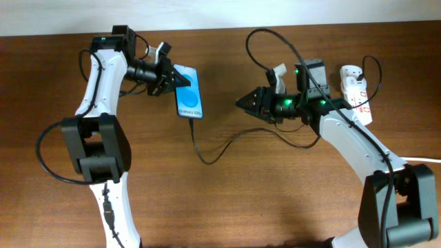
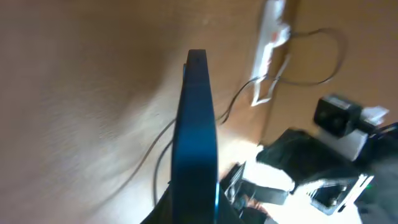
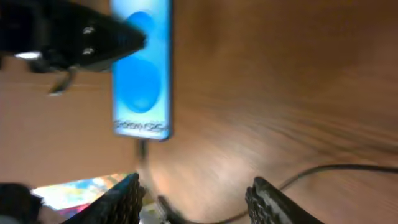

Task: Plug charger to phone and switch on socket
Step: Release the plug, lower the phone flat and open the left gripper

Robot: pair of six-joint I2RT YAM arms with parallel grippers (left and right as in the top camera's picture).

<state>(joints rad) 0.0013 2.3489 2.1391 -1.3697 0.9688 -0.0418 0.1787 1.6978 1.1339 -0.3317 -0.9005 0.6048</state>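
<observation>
The phone (image 1: 189, 94), blue screen up, is held up over the back left of the table. My left gripper (image 1: 172, 78) is shut on its far end. In the left wrist view the phone (image 2: 196, 124) stands edge-on between the jaws (image 2: 196, 214). The black charger cable (image 1: 207, 157) runs from the phone's near end across to the right, and its tip appears to sit in the phone (image 3: 142, 148). My right gripper (image 1: 241, 103) is open and empty, right of the phone and pointing at it (image 3: 198, 202). The white socket (image 1: 356, 93) lies at the back right, behind the right arm.
The cable trails across the table's middle (image 3: 329, 169). The socket with its red markings also shows far off in the left wrist view (image 2: 272, 37). A white cable (image 1: 427, 160) leaves at the right edge.
</observation>
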